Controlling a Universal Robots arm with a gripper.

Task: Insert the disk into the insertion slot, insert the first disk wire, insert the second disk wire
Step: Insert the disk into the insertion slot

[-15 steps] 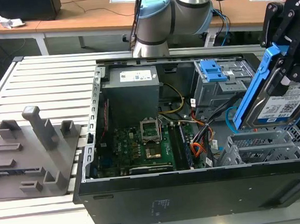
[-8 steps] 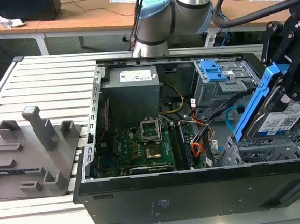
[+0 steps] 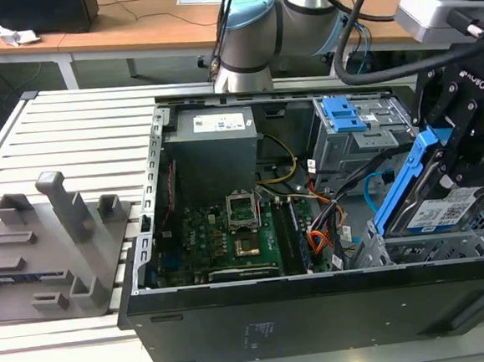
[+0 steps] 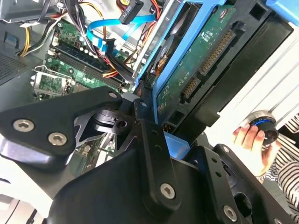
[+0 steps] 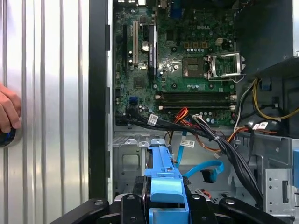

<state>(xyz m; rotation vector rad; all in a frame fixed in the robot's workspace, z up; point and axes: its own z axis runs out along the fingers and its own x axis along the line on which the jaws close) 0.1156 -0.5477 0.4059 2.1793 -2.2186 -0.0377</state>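
Observation:
My gripper point(image 3: 440, 179) is shut on the disk point(image 3: 446, 212), a silver drive with a white label in a blue carrier point(image 5: 163, 173). The disk hangs tilted, low end over the insertion slot point(image 3: 399, 254), the low grey cage at the exterior view's right front corner of the open case. Its green underside point(image 4: 201, 60) faces the second wrist camera. The second disk wire point(image 3: 376, 184), a light blue flat cable point(image 5: 205, 170), loops free beside the slot. The first disk wire point(image 5: 181, 115), thin red, orange and black strands, lies near the motherboard edge.
A taller grey cage with a blue clip point(image 3: 347, 116) stands behind the slot. Black cables point(image 5: 224, 149) cross between the motherboard point(image 3: 221, 233) and the cages. A grey fixture block point(image 3: 54, 238) sits on the slatted table. A person's hand point(image 4: 250, 137) rests on a knob beside the case.

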